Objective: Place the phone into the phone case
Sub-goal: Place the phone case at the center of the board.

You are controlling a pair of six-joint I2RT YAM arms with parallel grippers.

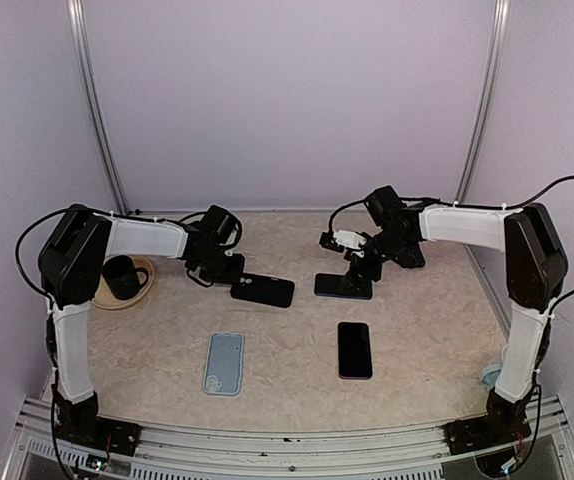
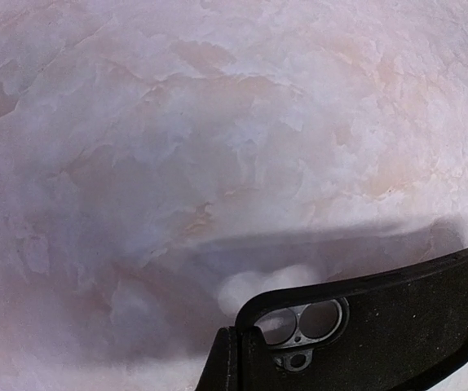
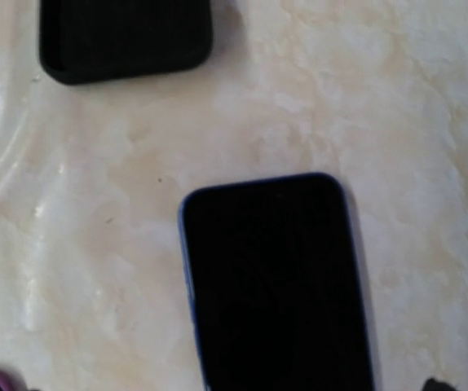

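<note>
While a blue case (image 1: 224, 363) and a near phone (image 1: 355, 350) lie by the front edge, mid-table my left gripper (image 1: 231, 274) clamps the black case (image 1: 264, 290); my right gripper (image 1: 358, 267), jaws apart, hovers over the far phone (image 1: 344, 287), lying flat.

Saw mug (image 1: 122, 277) on plate (image 1: 117, 302) at far left. Counted 2 cases left of 2 phones on table (image 1: 427, 330): far case (image 1: 263, 290) left of far phone (image 1: 342, 290), near case (image 1: 224, 363) left of near phone (image 1: 354, 349).
</note>
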